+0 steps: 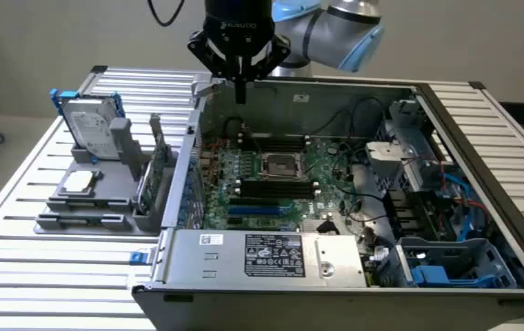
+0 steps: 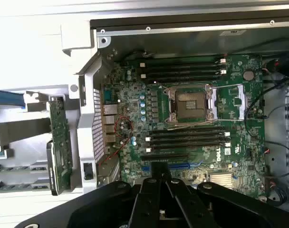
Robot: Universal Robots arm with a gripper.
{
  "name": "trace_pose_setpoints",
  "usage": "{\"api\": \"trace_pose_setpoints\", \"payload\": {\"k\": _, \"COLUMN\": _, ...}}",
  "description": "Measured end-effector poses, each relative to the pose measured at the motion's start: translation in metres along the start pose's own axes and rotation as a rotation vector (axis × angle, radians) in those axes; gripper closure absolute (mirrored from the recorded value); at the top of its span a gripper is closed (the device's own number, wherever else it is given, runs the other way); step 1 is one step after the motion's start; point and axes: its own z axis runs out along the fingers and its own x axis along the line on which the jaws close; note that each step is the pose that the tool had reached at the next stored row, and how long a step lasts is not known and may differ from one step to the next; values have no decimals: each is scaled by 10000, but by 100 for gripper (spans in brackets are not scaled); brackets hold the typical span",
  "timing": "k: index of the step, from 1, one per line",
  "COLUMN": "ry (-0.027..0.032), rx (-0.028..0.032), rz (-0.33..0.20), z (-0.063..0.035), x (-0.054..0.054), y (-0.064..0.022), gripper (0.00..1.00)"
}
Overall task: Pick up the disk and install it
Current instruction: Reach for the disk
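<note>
Open computer case at centre. Well off to the exterior view's left, on a grey rack, the disk, apparently standing upright. Above the case's far wall, gripper pinched shut, gripping nothing.

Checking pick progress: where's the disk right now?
Exterior view's left, outside the computer case: the disk stands upright at the far end of the grey holder, behind the square silver chip.
</note>
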Motion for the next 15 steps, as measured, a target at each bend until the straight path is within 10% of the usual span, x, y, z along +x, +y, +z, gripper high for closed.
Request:
{"api": "trace_pose_setpoints", "payload": {"k": 9, "ry": 0, "rx": 0, "rz": -1, "z": 0, "x": 2, "y": 0, "gripper": 89}}
{"api": "trace_pose_setpoints", "payload": {"k": 15, "ry": 8, "rx": -1, "rz": 0, "z": -1, "x": 201, "y": 65, "gripper": 89}}
